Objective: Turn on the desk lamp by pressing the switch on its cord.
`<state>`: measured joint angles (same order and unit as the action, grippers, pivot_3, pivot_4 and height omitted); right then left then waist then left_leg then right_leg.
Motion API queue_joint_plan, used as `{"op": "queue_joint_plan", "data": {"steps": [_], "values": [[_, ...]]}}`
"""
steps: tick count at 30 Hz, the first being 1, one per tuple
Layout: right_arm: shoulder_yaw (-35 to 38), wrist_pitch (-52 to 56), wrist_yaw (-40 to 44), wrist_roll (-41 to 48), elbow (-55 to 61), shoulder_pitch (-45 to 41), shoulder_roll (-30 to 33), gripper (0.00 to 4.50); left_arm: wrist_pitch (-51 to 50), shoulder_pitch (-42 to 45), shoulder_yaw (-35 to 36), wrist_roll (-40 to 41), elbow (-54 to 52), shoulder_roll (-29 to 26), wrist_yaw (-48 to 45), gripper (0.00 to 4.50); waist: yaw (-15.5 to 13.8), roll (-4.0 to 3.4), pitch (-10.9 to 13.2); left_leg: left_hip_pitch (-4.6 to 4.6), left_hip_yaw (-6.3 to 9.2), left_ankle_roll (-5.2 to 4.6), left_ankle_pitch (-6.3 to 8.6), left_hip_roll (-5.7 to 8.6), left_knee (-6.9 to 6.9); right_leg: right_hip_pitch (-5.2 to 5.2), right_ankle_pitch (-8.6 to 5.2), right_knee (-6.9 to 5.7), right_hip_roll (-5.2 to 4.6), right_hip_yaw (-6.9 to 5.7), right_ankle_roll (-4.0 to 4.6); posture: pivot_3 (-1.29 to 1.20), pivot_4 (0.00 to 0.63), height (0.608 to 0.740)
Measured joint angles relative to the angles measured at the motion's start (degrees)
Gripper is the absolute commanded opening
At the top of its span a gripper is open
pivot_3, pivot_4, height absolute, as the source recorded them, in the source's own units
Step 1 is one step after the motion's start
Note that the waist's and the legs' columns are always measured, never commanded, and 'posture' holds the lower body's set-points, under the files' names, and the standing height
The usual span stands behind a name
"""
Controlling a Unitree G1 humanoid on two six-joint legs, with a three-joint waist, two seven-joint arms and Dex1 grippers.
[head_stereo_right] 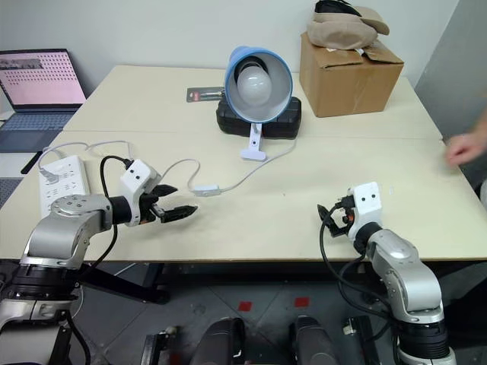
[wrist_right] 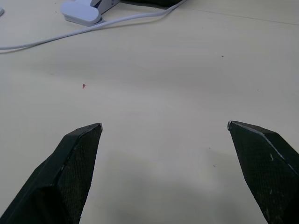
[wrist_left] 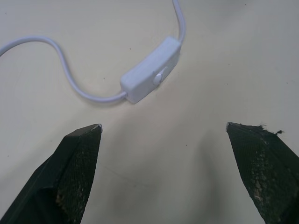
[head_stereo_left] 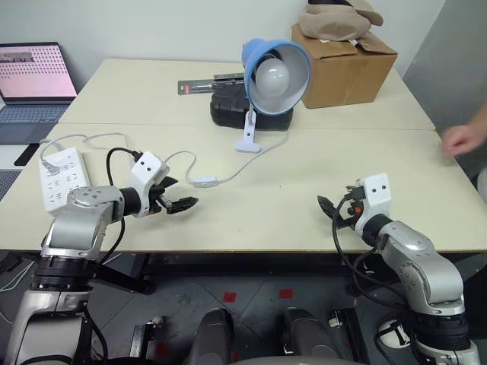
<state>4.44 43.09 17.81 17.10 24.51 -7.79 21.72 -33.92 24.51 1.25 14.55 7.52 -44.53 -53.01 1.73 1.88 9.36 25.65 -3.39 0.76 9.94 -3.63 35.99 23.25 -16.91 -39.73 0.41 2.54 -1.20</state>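
Left eye view: desk lamp (head_stereo_left: pixel 275 76) stands at the far middle of the bench (head_stereo_left: pixel 304 205), blue shade facing the robot, bulb unlit. Its cord (head_stereo_left: pixel 240 171) runs from the white base toward the near left to the switch (head_stereo_left: pixel 204 182), then on leftward to the power strip (head_stereo_left: pixel 59 177) at the left edge. Left tool (head_stereo_left: pixel 179 202) spread wide, empty, just near-left of the switch, apart from it. Right tool (head_stereo_left: pixel 329 207) at the near right, well apart from the switch. Cardboard box (head_stereo_left: pixel 342 65) far right; laptop (head_stereo_left: pixel 34 84) far left; a person's hand (head_stereo_left: pixel 464 138) at the right edge.

Left wrist view: switch (wrist_left: pixel 150 71) lies flat on the bench just beyond the fingertips (wrist_left: pixel 86 140), rocker button up, untouched.

Right wrist view: fingers (wrist_right: pixel 77 154) wide apart over bare bench, holding nothing; lamp base (wrist_right: pixel 81 11) far beyond.
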Motion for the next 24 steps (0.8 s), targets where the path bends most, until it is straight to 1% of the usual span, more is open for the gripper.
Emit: {"op": "queue_joint_plan", "data": {"steps": [4,9,14,16,17,18,19,21,24], "values": [[-0.20,-0.03,1.39,0.05,0.63,0.55,0.88,4.50,-0.18,-0.92,1.45,0.68,-0.12,-0.36,0.03,4.45,0.00,0.00,0.00,-0.01,0.00,0.00,0.00,-0.01,0.00,-0.01,0.00,0.00,0.00,-0.01,0.00,0.00,0.150,0.740],[-1.01,0.98,4.14,1.17,1.60,0.51,2.79,4.50,-0.23,-3.63,2.76,0.89,0.07,-3.12,-1.18,4.45,0.06,0.00,0.00,0.00,0.01,0.00,0.00,-0.03,0.00,0.01,-0.02,0.00,-0.02,0.00,0.04,0.00,0.150,0.740],[-2.58,0.13,7.69,1.66,1.85,-0.13,4.90,4.50,4.22,-0.10,2.71,-0.08,5.92,-3.41,-2.55,4.45,-0.25,0.00,0.00,0.00,0.04,0.00,0.00,0.00,0.02,-0.02,-0.02,0.00,-0.03,-0.04,0.04,0.00,0.150,0.740],[-2.75,0.63,8.80,2.61,1.86,-0.82,5.05,4.50,7.55,2.71,0.64,-1.58,9.51,-3.67,-5.21,4.45,-0.30,0.01,0.00,0.00,0.02,0.00,0.00,0.04,0.03,-0.02,-0.01,0.00,-0.03,-0.08,0.04,0.00,0.150,0.740],[-2.83,1.53,10.07,4.05,1.96,-1.63,5.26,4.50,11.24,5.41,-1.85,-3.32,12.90,-3.83,-7.88,4.45,-0.34,0.01,0.00,0.00,-0.02,-0.01,0.00,0.05,0.04,-0.02,0.00,0.00,-0.02,-0.10,0.03,0.00,0.150,0.740],[-3.53,2.49,12.28,5.75,2.65,-2.29,6.48,4.50,15.63,10.34,-5.05,-5.47,18.51,-3.32,-11.39,4.45,-0.54,0.02,0.01,0.01,-0.02,-0.02,-0.01,0.09,0.05,-0.01,0.00,0.01,0.01,-0.14,0.02,0.00,0.150,0.740],[-4.20,2.86,13.45,6.76,3.22,-2.64,7.07,4.50,17.58,12.50,-6.26,-6.39,20.88,-3.12,-12.86,4.45,-0.70,0.05,0.01,0.03,-0.03,-0.02,-0.01,0.09,0.06,-0.01,0.00,0.02,0.08,-0.18,0.03,0.00,0.150,0.740],[-5.48,3.72,16.03,8.51,4.70,-2.45,8.58,4.50,23.90,19.70,-9.14,-9.39,29.54,-1.10,-16.22,4.45,-1.00,0.08,-0.01,0.07,-0.06,-0.03,-0.01,0.12,0.06,-0.02,0.00,0.10,0.20,-0.18,0.06,0.00,0.150,0.740],[-6.40,4.19,17.02,8.94,4.83,-2.17,9.40,4.50,30.88,26.10,-12.40,-13.06,39.25,1.28,-19.49,4.45,-1.12,0.07,-0.01,0.17,-0.08,-0.06,0.02,0.08,0.04,0.04,0.14,0.24,0.23,-0.09,0.24,0.00,0.150,0.740]]}}
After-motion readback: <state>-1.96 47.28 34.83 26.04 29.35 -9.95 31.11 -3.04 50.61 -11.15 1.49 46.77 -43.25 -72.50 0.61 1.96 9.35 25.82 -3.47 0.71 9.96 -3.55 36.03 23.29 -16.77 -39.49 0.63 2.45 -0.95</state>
